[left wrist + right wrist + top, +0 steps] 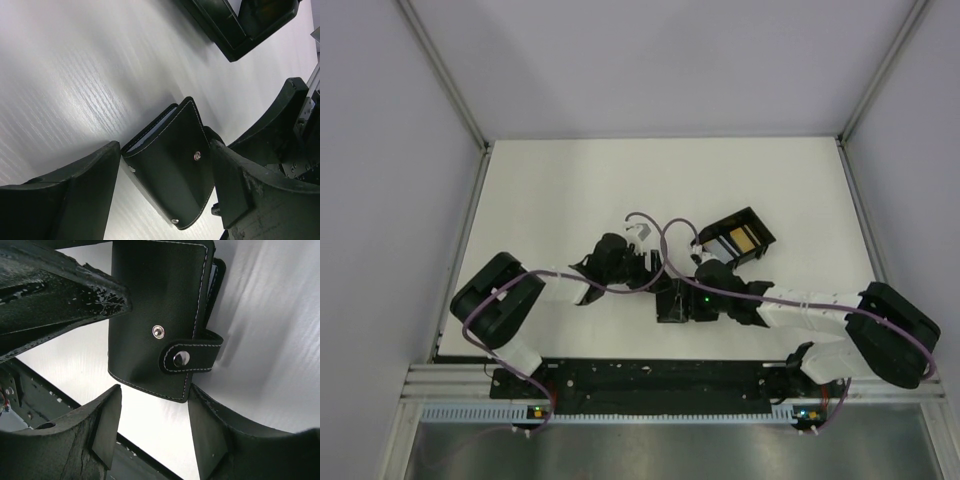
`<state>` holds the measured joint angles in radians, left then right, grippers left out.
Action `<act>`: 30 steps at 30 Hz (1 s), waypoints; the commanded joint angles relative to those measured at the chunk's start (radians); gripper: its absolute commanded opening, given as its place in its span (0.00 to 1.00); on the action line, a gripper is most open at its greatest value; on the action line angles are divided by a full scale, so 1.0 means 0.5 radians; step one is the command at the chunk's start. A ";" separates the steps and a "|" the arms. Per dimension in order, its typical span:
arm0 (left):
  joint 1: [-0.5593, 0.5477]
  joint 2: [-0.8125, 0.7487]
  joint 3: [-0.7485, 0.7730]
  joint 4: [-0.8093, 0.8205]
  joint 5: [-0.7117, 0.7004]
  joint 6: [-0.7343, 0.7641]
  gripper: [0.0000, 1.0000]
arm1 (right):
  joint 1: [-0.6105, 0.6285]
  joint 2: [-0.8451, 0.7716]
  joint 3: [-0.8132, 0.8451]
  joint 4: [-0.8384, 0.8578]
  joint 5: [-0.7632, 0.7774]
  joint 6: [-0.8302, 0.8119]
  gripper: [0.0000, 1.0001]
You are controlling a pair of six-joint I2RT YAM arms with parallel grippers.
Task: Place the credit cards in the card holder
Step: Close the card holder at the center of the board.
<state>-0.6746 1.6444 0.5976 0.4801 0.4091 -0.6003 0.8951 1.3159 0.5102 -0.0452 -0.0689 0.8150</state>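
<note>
The card holder (671, 303) is a small black stitched case on the table between my two grippers. In the left wrist view the card holder (170, 170) fills the gap between my left gripper's (165, 150) fingers, which touch both its sides. A pale edge shows inside its fold. In the right wrist view the holder (150, 300) lies just beyond my right gripper (155, 402), which is open and empty. Its snap strap (192, 357) sits beside a bare stud. Flat grey and gold items, perhaps the credit cards (734, 243), lie in an open black box.
The open black box (757, 226) stands just behind and right of the grippers and shows at the top of the left wrist view (235, 35). The left finger (65, 290) crosses the right wrist view. White walls enclose the table; a rail runs along the near edge.
</note>
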 commanded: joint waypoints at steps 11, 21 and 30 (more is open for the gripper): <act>-0.022 -0.380 -0.109 -0.481 -0.386 0.029 0.82 | 0.167 -0.348 -0.002 -0.170 0.263 0.002 0.57; -0.062 -0.623 -0.180 -0.632 -0.291 0.075 0.63 | 0.130 -0.797 -0.137 -0.348 0.616 0.106 0.40; -0.191 -0.552 -0.183 -0.525 -0.232 -0.030 0.39 | -0.017 -0.491 0.062 -0.315 0.466 -0.028 0.28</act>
<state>-0.7513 1.3510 0.4992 0.1696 0.2726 -0.5949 0.9066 1.0336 0.4587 -0.2211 0.1822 0.8383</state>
